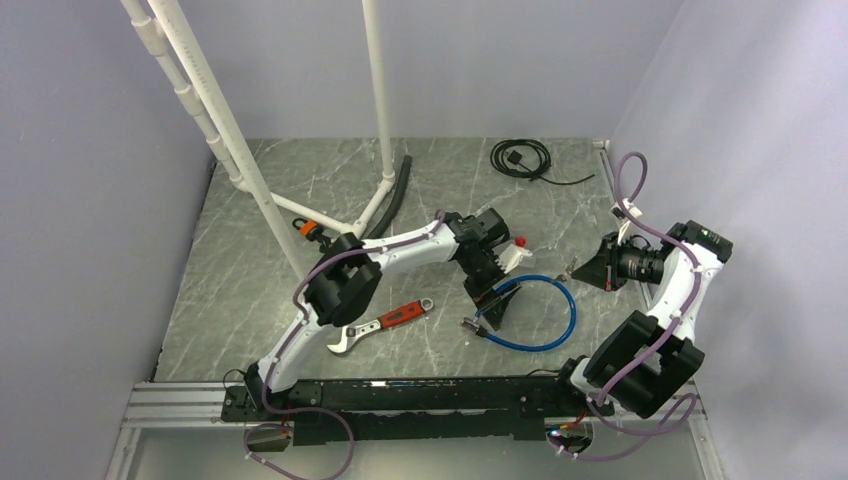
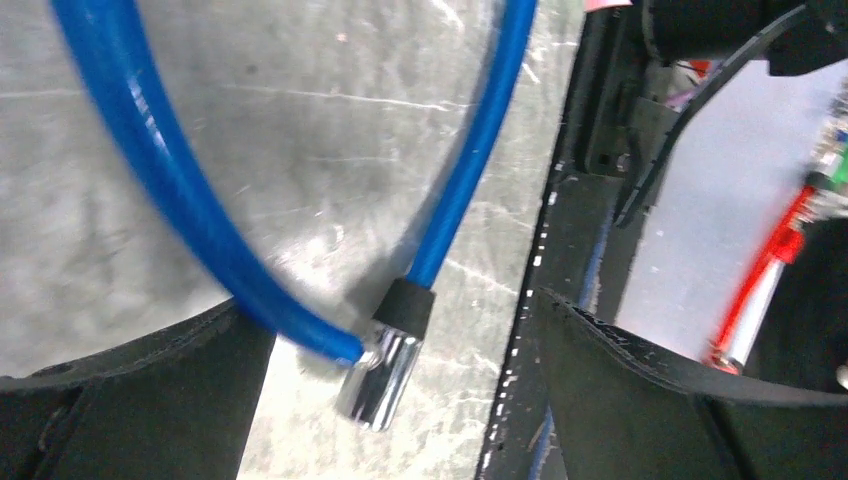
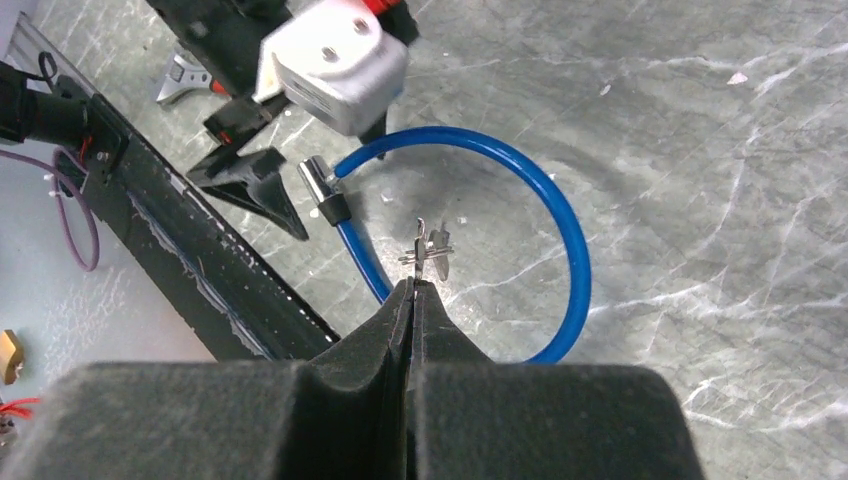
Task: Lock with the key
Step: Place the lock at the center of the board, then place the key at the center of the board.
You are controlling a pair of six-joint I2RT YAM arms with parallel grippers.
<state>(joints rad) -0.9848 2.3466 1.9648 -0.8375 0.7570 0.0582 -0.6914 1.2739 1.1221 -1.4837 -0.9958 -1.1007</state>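
Two steps look unfinished, inserting and turning: the right gripper (image 3: 412, 290), pressed together, pinches a small key (image 3: 428, 250) above the grey table (image 1: 430, 190), while the left gripper (image 1: 495, 305), spread wide, straddles the chrome end (image 2: 378, 378) of the blue cable lock (image 1: 560, 320) lying mid-table; no readable writing shows.

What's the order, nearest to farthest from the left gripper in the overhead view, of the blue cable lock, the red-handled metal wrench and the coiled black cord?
From the left gripper:
1. Blue cable lock: right at its fingers.
2. Red-handled metal wrench: to its left, on the near side.
3. Coiled black cord: at the table's far edge.
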